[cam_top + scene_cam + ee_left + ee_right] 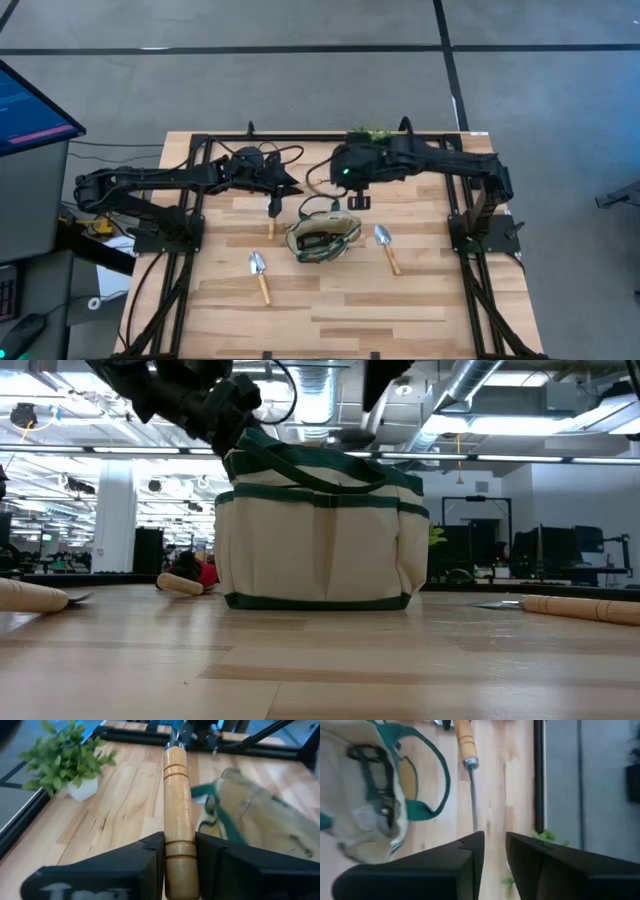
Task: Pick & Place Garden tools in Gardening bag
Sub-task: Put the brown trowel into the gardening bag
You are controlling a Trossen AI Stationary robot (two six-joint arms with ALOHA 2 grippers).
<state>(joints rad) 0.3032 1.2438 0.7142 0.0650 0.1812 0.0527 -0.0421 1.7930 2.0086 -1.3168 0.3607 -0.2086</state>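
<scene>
The olive-khaki gardening bag [322,238] [320,530] stands upright on its base at the table's middle, with something dark inside. My left gripper [180,845] [293,187] is shut on a wooden-handled garden tool [176,785] just beyond the bag's far side. That tool's thin metal shaft [473,795] runs toward my right gripper [494,845] [354,196], whose fingers stand apart. Trowels [258,275] [385,248] lie flat on the table left and right of the bag. A third wooden handle [270,226] lies at the bag's far left, beside a red item [205,572]. My left gripper pinches the tool's wooden handle [179,827] between its two fingers, at the grooved rings near the butt end. The handle runs forward in line with the fingers, coming from the table's left. The tool is lifted clear of the table, metal end away from me. My right gripper: the shaft's end goes behind one finger [470,855]; whether it touches, I cannot tell.
A leafy green plant [65,760] [372,132] in a white pot stands at the table's far edge. The black frame rails [190,215] [470,225] run along both sides. Bare wood lies in front of the bag [340,310].
</scene>
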